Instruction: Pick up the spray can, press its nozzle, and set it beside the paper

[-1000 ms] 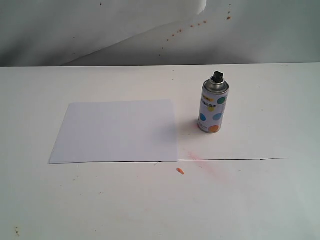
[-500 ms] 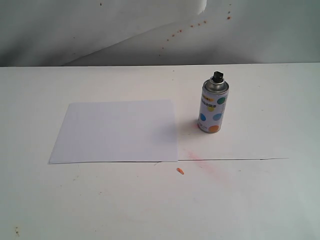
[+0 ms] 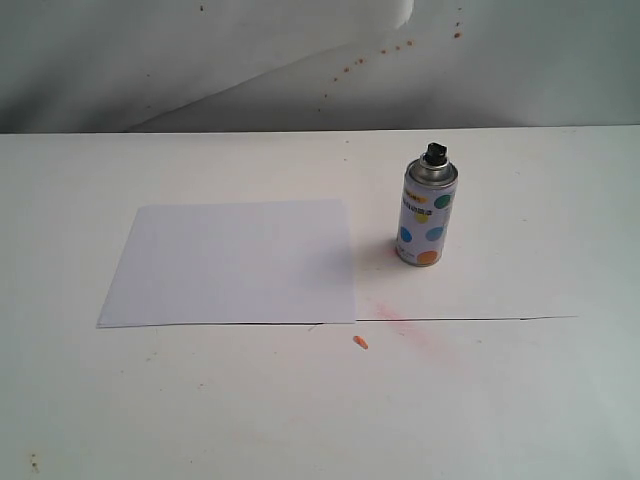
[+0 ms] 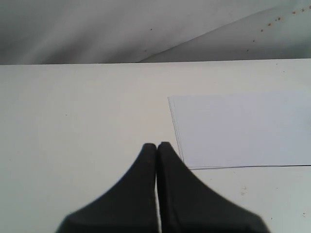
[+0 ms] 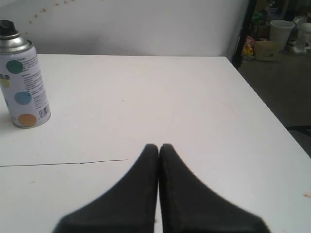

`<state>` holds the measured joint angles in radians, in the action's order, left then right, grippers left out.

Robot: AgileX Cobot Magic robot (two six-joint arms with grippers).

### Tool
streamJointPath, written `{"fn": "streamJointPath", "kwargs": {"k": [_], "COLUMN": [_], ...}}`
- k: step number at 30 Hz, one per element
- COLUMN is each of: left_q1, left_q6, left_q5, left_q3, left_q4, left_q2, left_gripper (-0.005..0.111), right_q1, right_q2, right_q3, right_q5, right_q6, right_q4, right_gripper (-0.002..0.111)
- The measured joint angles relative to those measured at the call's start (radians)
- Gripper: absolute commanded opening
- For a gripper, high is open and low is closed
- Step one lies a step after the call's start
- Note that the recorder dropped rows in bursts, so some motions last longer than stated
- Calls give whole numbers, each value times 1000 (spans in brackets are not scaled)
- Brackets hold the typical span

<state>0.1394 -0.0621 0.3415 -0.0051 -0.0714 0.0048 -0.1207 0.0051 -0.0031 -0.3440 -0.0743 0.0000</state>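
Exterior view: the spray can stands upright on the white counter, with the black nozzle on top. It is near the right edge of the paper, not touching it.
Left wrist view: left jaws pressed together, empty, near the paper.
Right wrist view: right jaws pressed together, empty, well apart from the spray can.
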Motion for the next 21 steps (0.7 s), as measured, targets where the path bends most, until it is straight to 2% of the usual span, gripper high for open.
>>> {"fn": "streamJointPath", "kwargs": {"k": [21], "left_q1": [12], "left_q6": [0], "left_q5": [0], "left_q3": [0], "left_q4": [0], "left_q2": [0], "left_gripper": [0], "right_q1": [0], "right_q2": [0], "right_q3": [0], "right_q5": [0], "right_q6": [0], "right_q4": [0], "right_gripper": [0]}}
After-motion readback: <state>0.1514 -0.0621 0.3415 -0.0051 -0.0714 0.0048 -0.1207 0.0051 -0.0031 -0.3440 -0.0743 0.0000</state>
